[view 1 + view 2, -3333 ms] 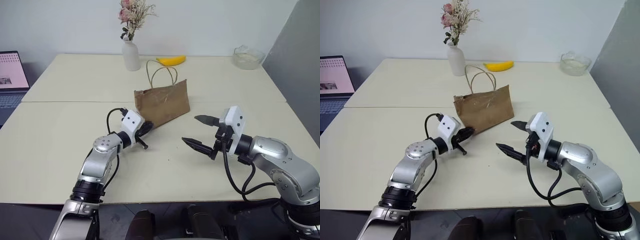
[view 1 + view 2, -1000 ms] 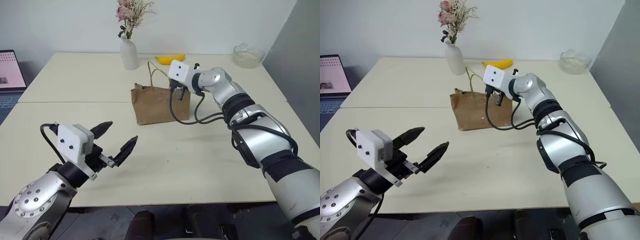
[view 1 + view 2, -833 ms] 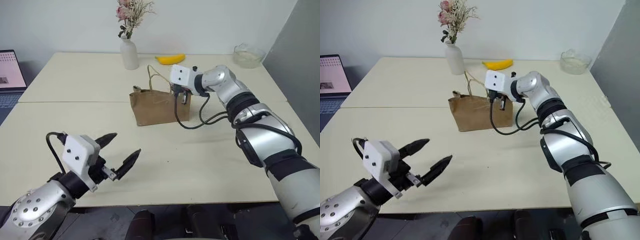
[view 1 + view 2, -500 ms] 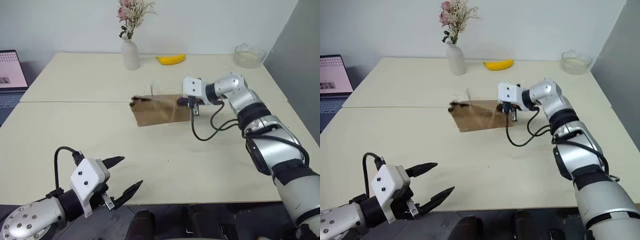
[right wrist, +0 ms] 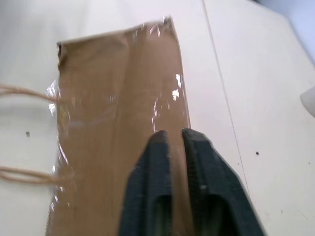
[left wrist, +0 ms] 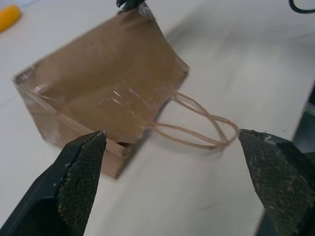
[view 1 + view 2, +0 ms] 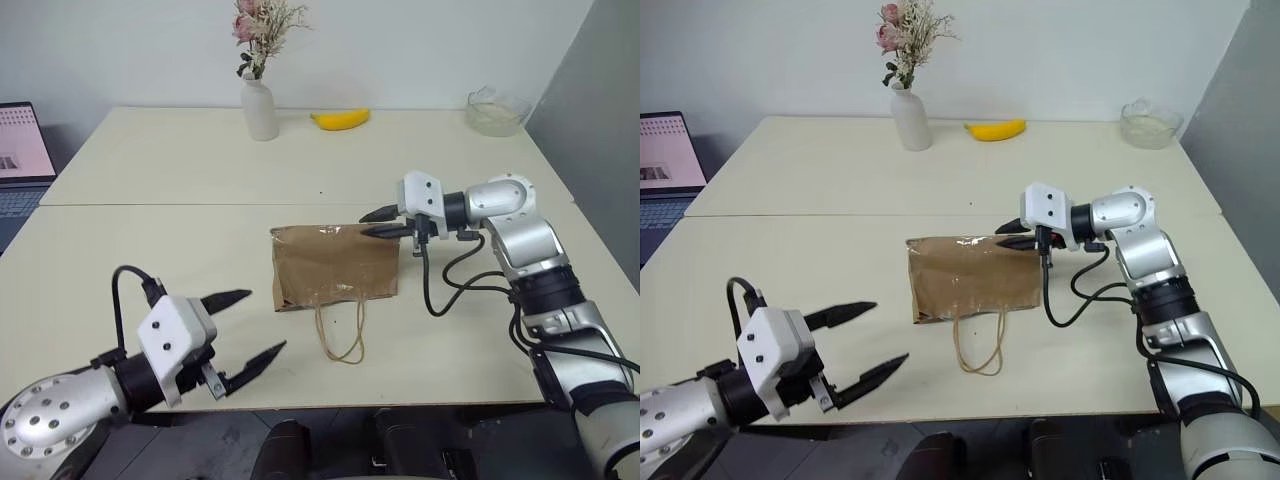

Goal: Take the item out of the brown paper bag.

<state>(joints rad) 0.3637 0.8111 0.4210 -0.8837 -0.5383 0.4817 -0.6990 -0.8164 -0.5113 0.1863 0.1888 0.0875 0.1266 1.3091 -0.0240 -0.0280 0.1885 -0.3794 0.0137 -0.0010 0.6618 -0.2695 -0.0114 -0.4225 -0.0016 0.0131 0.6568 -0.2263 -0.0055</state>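
item hidden – bag (image 7: pixel 335 265) flat

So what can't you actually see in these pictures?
- Whatever is inside the bag: it lies flat and its paper hides it in every view, so the item cannot be made out.
- The laptop: cut off by the edge.
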